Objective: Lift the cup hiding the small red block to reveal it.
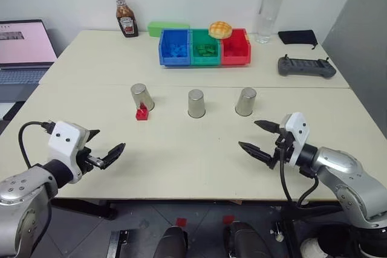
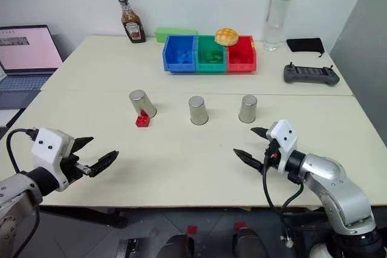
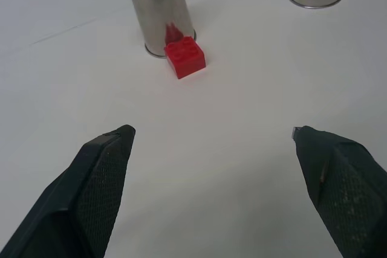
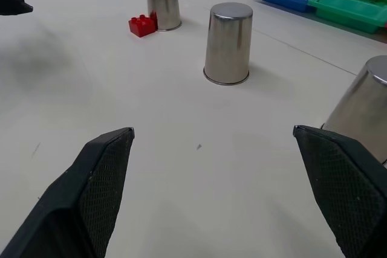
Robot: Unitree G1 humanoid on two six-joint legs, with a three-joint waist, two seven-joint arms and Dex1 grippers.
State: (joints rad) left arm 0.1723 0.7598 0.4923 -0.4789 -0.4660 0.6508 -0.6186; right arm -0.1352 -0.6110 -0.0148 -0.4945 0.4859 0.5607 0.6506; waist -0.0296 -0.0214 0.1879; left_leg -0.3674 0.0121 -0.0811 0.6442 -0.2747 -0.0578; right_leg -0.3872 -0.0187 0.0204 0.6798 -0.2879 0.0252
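Nearest the viewer, the left pincer (image 1: pixel 101 147) and the right pincer (image 1: pixel 259 138) are held spread wide and empty above the pale tabletop (image 1: pixel 181 161), well short of the cups. Beyond them, the small red block (image 1: pixel 142 113) lies uncovered, touching the base of the leftmost cup (image 1: pixel 142 96), an inverted, plain, slightly tapered silver tumbler. The cup is judged light, rigid and slippery-walled, best pinched across its mid-body; two like cups (image 1: pixel 196 103) stand farther right.
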